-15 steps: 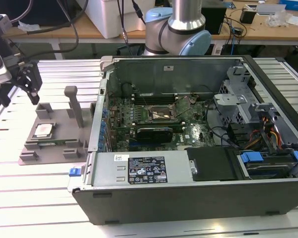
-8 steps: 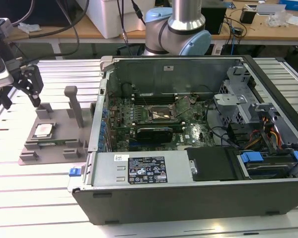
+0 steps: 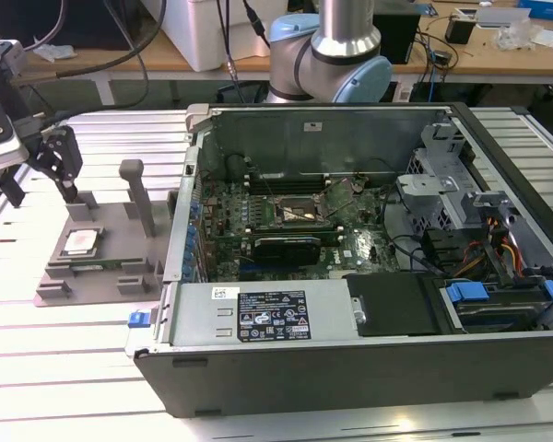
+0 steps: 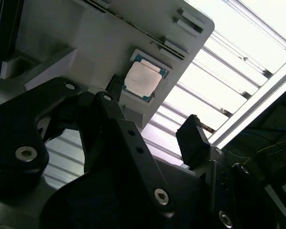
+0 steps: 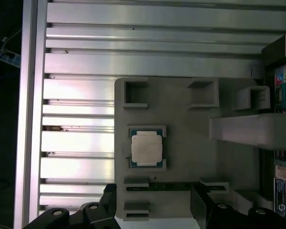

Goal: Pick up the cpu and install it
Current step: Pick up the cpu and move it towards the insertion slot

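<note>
The cpu (image 3: 80, 242) is a small square chip with a silver top and a thin green rim. It lies flat in a recess of the grey holder plate (image 3: 111, 230) on the exterior view's left, beside the open computer case. My gripper (image 3: 42, 189) hangs above the plate's far-left part, open, with nothing between its black fingers (image 3: 69, 170). In both wrist views the cpu (image 4: 142, 80) (image 5: 146, 147) sits a short way ahead of the open gripper (image 4: 152, 107) (image 5: 154, 200). The black-framed socket (image 3: 300, 214) sits in the middle of the motherboard inside the case.
A grey upright post (image 3: 138, 193) rises from the holder plate between the cpu and the case wall (image 3: 180, 230). Inside the case are a black expansion card (image 3: 286, 247), cables and a drive cage (image 3: 442, 184). The table (image 3: 37, 368) is made of slatted aluminium.
</note>
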You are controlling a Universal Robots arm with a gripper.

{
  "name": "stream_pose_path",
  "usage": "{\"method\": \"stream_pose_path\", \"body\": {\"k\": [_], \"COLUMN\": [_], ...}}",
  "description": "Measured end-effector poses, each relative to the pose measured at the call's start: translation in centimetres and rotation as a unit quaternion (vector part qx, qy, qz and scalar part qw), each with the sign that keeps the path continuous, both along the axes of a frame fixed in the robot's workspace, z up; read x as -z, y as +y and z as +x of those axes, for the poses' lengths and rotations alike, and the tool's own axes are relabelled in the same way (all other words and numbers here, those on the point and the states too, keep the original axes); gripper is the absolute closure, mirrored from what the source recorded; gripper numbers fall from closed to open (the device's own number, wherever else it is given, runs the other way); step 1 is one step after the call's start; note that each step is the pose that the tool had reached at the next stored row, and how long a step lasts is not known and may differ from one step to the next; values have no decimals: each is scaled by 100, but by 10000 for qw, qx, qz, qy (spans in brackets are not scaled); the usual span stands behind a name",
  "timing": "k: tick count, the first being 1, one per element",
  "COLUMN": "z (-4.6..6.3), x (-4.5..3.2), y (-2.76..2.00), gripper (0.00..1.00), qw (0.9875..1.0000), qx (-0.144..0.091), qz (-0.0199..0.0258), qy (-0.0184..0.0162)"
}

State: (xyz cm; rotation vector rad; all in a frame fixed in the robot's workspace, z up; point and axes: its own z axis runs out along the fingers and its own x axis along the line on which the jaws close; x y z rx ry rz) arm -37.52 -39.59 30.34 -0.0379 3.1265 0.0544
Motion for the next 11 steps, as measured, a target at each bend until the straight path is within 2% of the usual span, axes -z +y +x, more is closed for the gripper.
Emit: {"method": "stream_pose_path", "body": {"k": [11], "z": [0], "x": [101], "y": [0], "gripper": [28], "qw": [10000], "qx": [0], "qz": [0], "qy": [0]}}
